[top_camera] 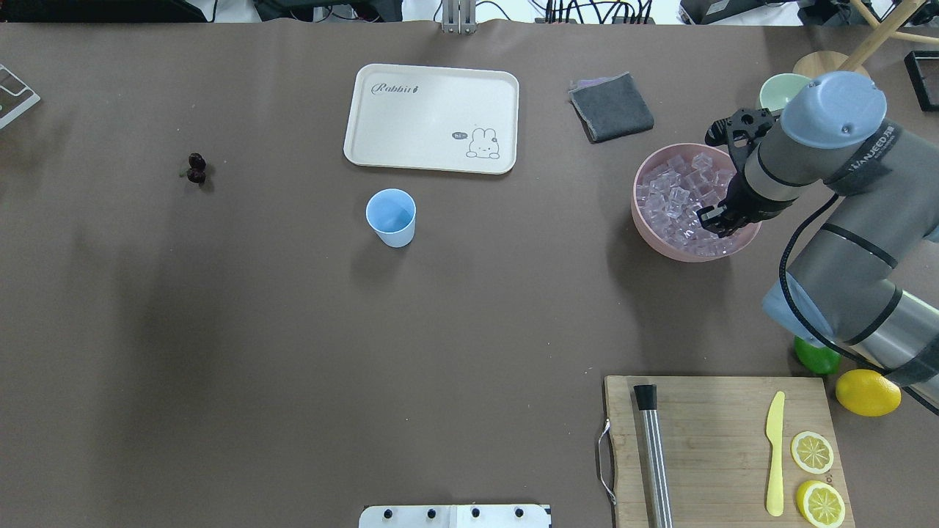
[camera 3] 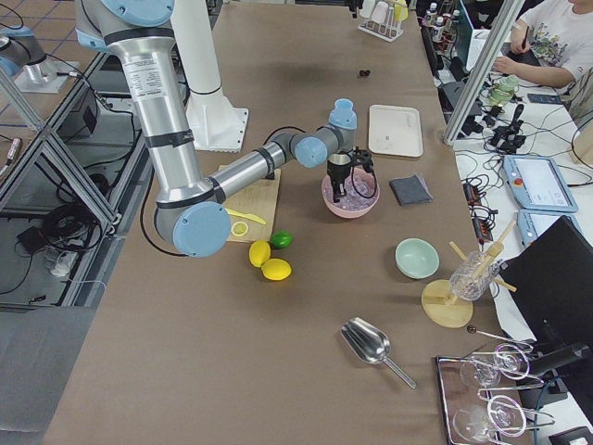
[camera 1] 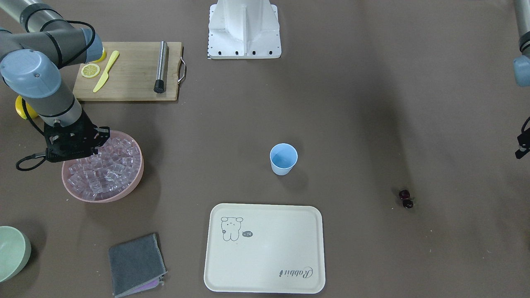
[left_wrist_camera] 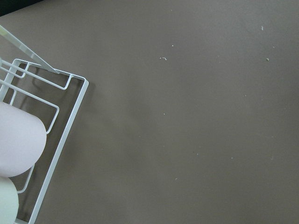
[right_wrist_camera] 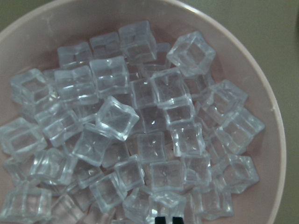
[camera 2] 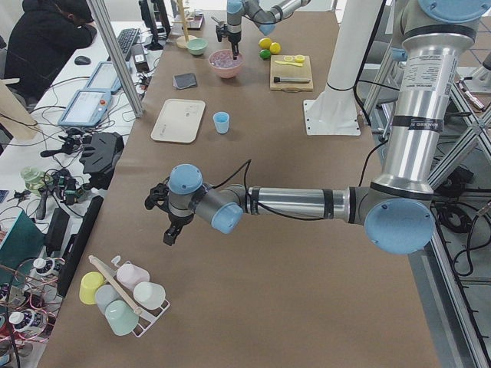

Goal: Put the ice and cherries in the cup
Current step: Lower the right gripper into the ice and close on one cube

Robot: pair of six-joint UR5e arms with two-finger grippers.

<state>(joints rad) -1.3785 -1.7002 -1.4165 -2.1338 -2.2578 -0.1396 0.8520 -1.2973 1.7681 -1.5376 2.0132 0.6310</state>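
The right gripper [top_camera: 715, 220] hangs low inside the rim of the wide pink bowl [top_camera: 649, 236], over the heap of small clear glassy ice cubes [right_wrist_camera: 140, 126]. In the wrist view its two black fingertips [right_wrist_camera: 161, 219] sit almost together with no cube between them, so it is clenched on nothing. The small light-blue plastic cup [top_camera: 391, 217] stands upright near the table's middle, close to the cream rectangular tray [top_camera: 425, 125]. The pair of dark red cherries [top_camera: 196, 168] lies on the brown table [top_camera: 293, 352], well apart from the cup. The left gripper [camera 2: 169, 234] hovers near a white wire rack [left_wrist_camera: 60, 135]. Whether it is released or clenched cannot be told.
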